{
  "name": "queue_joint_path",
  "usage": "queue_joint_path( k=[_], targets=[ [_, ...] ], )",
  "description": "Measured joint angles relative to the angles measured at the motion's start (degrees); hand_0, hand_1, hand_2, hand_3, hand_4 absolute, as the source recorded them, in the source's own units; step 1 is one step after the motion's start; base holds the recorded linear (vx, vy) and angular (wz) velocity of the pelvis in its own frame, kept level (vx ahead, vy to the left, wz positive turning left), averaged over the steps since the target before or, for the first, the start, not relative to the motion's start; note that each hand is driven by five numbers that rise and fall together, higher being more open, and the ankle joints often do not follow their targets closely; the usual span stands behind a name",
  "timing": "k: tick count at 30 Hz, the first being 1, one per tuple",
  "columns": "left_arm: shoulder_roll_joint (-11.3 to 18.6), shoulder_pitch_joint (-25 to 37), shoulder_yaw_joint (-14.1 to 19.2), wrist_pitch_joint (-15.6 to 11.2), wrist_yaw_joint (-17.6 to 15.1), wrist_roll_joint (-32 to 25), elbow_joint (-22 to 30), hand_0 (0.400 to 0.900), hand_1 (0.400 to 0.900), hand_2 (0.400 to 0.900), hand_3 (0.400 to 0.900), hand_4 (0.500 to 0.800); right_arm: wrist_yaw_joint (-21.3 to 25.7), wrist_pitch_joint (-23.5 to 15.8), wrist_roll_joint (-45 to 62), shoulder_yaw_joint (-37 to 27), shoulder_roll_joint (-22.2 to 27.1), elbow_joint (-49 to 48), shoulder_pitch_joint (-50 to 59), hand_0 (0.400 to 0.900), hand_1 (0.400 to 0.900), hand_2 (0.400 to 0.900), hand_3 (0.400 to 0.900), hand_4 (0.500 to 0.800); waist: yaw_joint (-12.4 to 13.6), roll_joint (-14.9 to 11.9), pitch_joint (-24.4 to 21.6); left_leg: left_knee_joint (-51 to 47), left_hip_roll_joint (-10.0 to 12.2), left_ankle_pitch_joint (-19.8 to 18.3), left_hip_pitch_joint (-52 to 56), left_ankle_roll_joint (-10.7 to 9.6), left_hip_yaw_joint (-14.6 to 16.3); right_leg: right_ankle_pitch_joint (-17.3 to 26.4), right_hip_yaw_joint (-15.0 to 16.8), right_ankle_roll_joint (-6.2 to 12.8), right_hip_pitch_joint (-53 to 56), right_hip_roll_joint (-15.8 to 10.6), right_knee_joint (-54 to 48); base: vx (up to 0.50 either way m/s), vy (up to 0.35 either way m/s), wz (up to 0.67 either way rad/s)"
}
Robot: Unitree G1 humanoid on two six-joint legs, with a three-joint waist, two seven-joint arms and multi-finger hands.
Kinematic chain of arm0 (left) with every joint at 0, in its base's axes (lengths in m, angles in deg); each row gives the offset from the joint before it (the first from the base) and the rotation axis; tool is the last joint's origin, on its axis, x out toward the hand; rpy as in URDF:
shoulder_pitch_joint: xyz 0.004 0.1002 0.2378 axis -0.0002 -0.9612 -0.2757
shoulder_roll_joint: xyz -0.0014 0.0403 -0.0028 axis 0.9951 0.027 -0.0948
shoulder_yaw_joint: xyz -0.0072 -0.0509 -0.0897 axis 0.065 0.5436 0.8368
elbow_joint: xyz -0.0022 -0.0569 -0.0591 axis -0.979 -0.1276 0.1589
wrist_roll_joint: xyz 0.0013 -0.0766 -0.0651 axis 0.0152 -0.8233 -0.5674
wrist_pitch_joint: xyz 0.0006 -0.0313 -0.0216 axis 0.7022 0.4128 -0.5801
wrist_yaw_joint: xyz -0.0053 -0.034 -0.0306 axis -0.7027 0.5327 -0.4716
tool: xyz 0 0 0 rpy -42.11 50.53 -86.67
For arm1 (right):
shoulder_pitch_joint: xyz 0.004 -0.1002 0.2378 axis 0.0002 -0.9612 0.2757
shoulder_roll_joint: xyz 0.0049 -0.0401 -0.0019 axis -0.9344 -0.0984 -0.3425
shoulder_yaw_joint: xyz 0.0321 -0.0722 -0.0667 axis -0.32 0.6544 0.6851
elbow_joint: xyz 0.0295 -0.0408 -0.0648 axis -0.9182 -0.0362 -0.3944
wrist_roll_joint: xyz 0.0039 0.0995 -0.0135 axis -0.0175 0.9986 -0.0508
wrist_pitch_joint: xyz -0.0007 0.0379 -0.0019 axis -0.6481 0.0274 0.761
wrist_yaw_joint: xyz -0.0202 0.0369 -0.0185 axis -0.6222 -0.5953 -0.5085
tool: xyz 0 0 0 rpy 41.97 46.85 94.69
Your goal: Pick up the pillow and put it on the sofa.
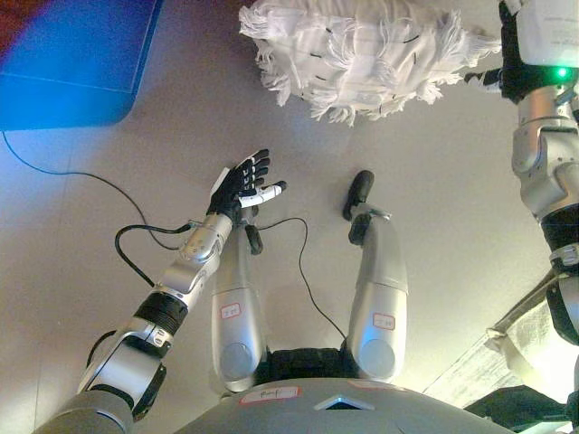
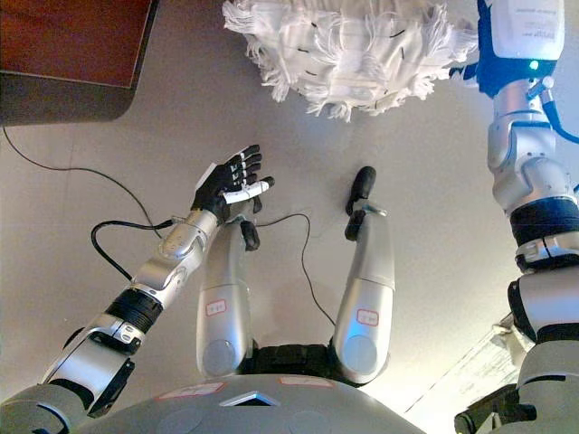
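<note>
The left arm reaches forward from the lower left, its left hand (image 1: 242,188) hovering above the floor (image 1: 109,226) with fingers straight and relaxed, holding nothing. The right arm rises along the right edge to the white fringed pillow (image 1: 357,54) at the top; the right hand (image 1: 484,80) meets the pillow's right end, mostly hidden, so its grip cannot be told. A dark cushioned edge (image 2: 72,63), possibly the sofa, fills the upper left corner.

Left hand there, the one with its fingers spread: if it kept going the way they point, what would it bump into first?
Probably the white fringed pillow; the left hand points up toward it over bare floor, though depth is unclear.
</note>
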Motion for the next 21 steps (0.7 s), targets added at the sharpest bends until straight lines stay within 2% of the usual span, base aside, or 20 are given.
queue_joint_path(
  k=[5,11,18,21],
  targets=[
    [0.14,0.65,-0.76,-0.56,-0.59,-2.19,1.79,0.9,0.9,0.9,0.9,0.8,-0.87,-0.09,3.96,6.91,0.36,6.94,8.53,0.9,0.9,0.9,0.9,0.8,1.33,-0.08,0.18,5.09,0.09,-1.4,-5.26,-0.27,-1.51,-1.17,-0.02,-0.69,-4.39,-0.59,4.55,-0.02,-0.015,0.05],
    [0.73,0.25,-1.91,-0.59,-0.61,-3.61,3.79,0.9,0.9,0.9,0.9,0.8,-6.65,-0.94,9.36,15.39,-0.92,12.34,15.06,0.9,0.9,0.9,0.9,0.8,3.15,-0.24,0.38,12.3,0.17,-4.6,-9.97,-0.81,-3.76,-4.03,0.04,-0.8,-7.44,-1.17,10.24,0.04,-0.021,0.06],
    [2.32,0.31,-2.19,-0.49,-0.61,-4.61,4.25,0.9,0.9,0.9,0.9,0.8,-9.94,-2.82,13.27,19.89,-2.63,13.94,19.73,0.9,0.9,0.9,0.9,0.8,3.82,-1.07,1.04,18.86,-0.04,-7.24,-14.09,-0.43,-5.13,-5.56,0.62,-0.47,-9.93,-1.84,14.78,0.01,-0.005,0.03],
    [3.74,-0.03,-2.25,-0.47,-0.62,-4.96,6.3,0.9,0.9,0.9,0.9,0.8,-10.46,-3.16,14.77,20.68,-3.18,15.13,21.77,0.9,0.9,0.9,0.9,0.8,4.22,-1.13,1.08,20.23,-0.3,-7.44,-15.89,-0.4,-5.73,-5.88,0.67,-0.74,-11.37,-2.08,16.02,0.0,-0.002,0.04]
  ],
)
